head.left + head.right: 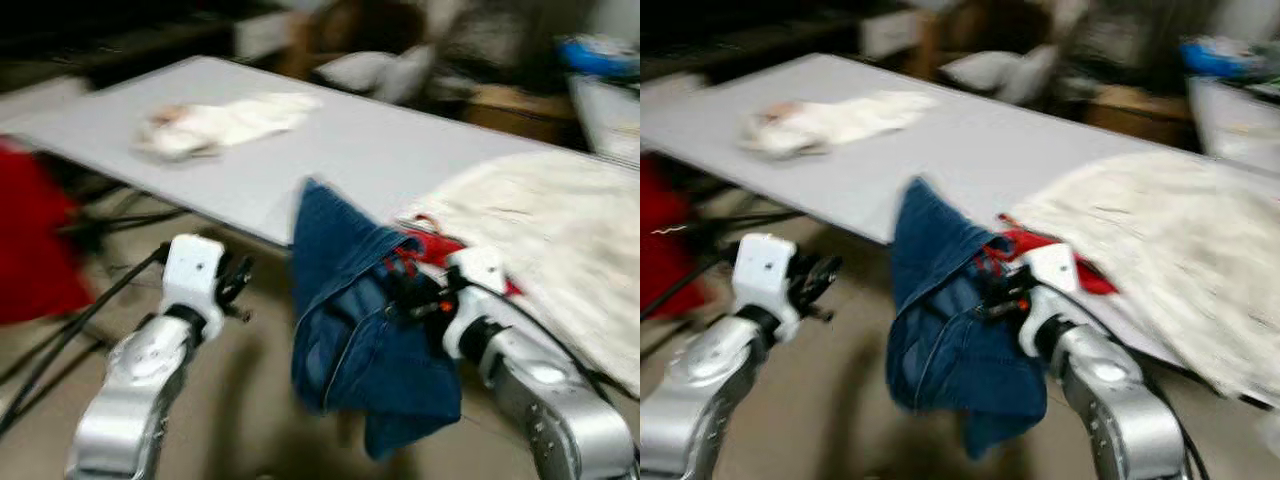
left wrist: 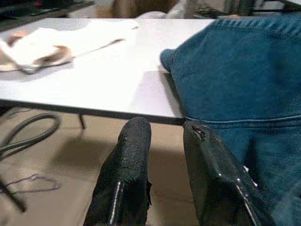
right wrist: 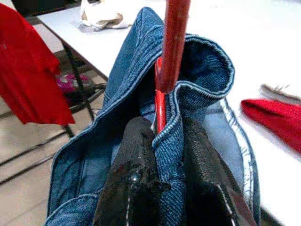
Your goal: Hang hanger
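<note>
Red cloth (image 1: 30, 245) hangs at far left. L. hand (image 2: 164, 174), fingers slightly apart and holding nothing, hovers off the grey surface's (image 1: 350, 150) front edge, just beside the blue denim garment (image 1: 350, 340). White cloth (image 1: 225, 122) lies on the surface behind. R. hand (image 3: 160, 179) is pinched on denim and red hanger (image 3: 171, 42), carried off the edge. Step, prob.: transport to a rail. Next move needs a rail located and the hook kept upright; views are blurred.

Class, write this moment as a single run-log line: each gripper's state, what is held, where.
right gripper: shut on red hanger with blue jeans | left gripper: open, holding nothing | place: beside white table edge
</note>
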Controlling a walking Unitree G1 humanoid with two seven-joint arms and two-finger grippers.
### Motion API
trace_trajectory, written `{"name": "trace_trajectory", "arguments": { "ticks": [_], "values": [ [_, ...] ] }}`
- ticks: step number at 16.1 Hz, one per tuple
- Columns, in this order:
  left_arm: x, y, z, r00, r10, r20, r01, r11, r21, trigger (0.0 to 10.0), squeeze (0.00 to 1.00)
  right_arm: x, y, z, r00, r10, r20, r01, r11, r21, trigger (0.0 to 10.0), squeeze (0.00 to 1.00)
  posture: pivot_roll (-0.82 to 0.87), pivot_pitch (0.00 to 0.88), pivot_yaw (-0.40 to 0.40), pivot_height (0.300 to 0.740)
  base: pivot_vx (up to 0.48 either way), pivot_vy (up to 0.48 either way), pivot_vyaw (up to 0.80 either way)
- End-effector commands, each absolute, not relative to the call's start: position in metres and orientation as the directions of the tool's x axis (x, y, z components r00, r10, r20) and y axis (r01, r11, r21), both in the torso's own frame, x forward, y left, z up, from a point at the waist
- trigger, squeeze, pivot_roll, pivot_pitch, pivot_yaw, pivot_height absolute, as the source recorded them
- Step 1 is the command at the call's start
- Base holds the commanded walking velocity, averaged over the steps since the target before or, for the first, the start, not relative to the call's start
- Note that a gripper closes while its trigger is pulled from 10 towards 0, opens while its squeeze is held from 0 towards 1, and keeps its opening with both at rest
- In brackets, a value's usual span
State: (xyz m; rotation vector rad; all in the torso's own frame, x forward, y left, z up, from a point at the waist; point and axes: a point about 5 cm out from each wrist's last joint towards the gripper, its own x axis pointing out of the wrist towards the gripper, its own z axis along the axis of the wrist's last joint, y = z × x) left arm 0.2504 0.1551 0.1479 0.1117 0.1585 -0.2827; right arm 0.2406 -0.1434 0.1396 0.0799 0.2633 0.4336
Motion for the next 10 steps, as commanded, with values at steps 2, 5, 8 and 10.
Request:
{"name": "trace_trajectory", "arguments": {
  "ticks": [2,5,8,10],
  "values": [
    [0.253,0.155,0.151,0.948,-0.275,-0.161,0.295,0.948,0.117,10.0,0.00,0.243,-0.140,0.140,0.886,0.410,-0.216,-0.386,0.911,0.145,10.0,0.00,0.03,0.000,-0.013,0.740,0.000,0.000,0.80],
    [0.258,0.157,0.150,0.948,-0.275,-0.157,0.295,0.948,0.121,10.0,0.00,0.245,-0.137,0.143,0.887,0.415,-0.203,-0.396,0.909,0.129,10.0,0.00,0.03,0.000,-0.003,0.740,0.000,0.000,0.80],
    [0.260,0.157,0.151,0.954,-0.262,-0.148,0.281,0.951,0.128,10.0,0.00,0.249,-0.134,0.141,0.881,0.423,-0.214,-0.401,0.906,0.137,10.0,0.00,0.03,0.000,-0.013,0.740,0.000,0.000,0.80],
    [0.258,0.160,0.151,0.961,-0.241,-0.135,0.261,0.953,0.156,10.0,0.00,0.249,-0.130,0.137,0.867,0.440,-0.235,-0.410,0.897,0.168,10.0,0.00,0.04,0.000,-0.032,0.740,0.000,0.000,0.80]
  ]
}}
